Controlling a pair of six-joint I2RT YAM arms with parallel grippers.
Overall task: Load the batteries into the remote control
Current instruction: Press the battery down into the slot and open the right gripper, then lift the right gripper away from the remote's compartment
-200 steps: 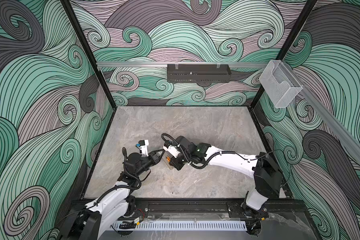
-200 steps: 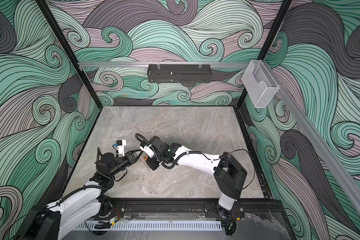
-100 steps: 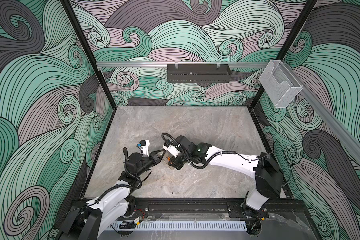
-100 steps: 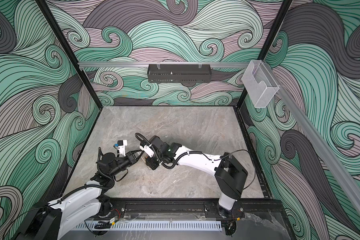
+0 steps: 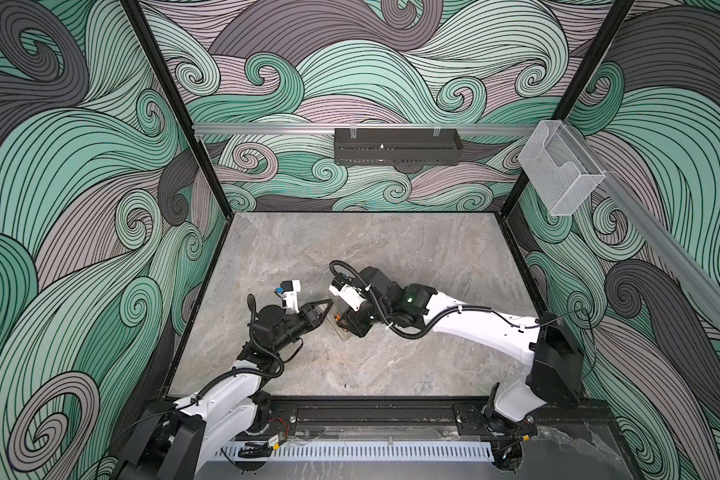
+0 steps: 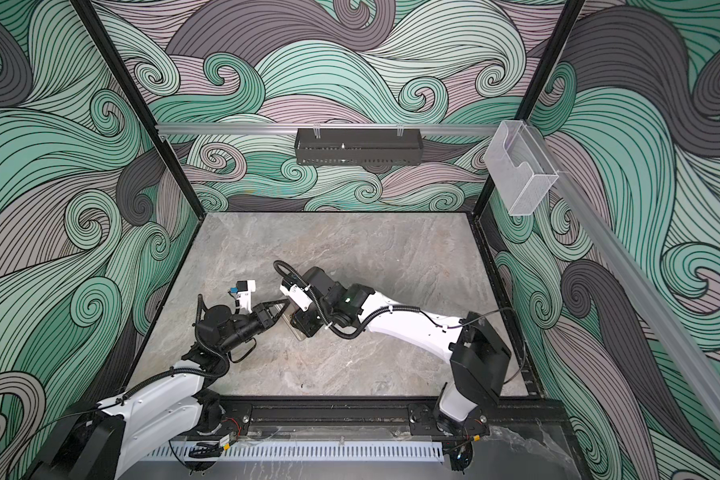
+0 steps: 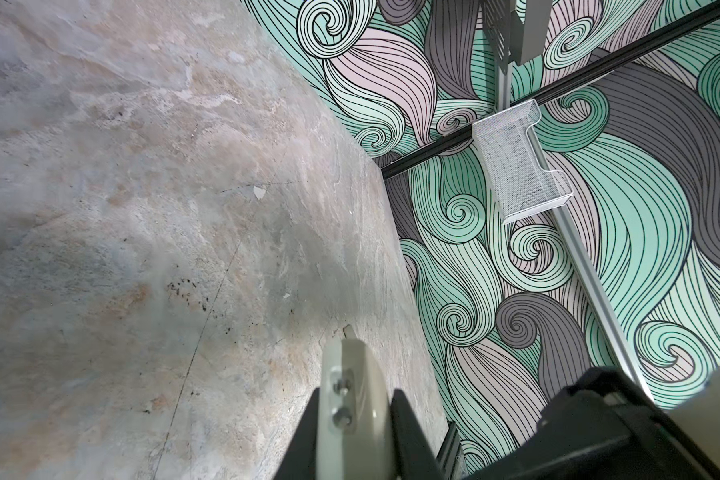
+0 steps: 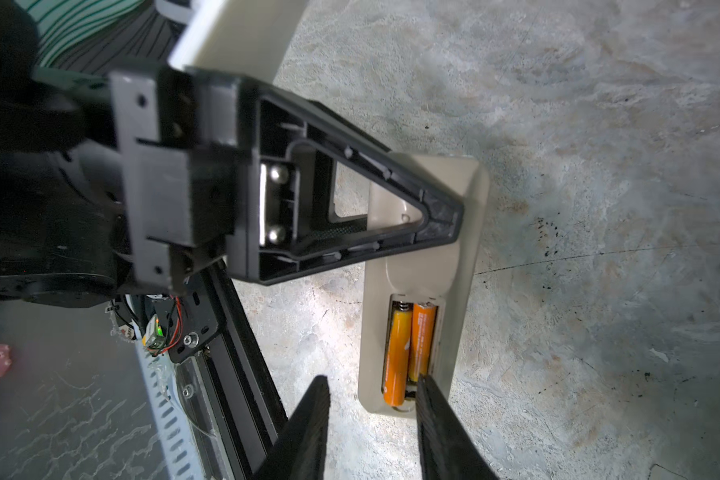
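My right pincer (image 8: 371, 378) stands spread over the batteries (image 8: 408, 349), which sit side by side in the open bay of the remote control (image 8: 462, 249), held face-down above the desk (image 8: 599, 208) in my left pincer (image 8: 437, 220); I judge the cells light, stiff and slippery, best pinched across the middle.

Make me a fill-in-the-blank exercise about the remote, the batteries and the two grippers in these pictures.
1. The remote is held above the table with its ____ side up.
2. Its open compartment holds ____ orange batteries.
3. The right gripper, at the battery end, has its jaws ____.
4. The left gripper holds the ____, at the end away from the batteries.
Missing words: back; two; open; remote.
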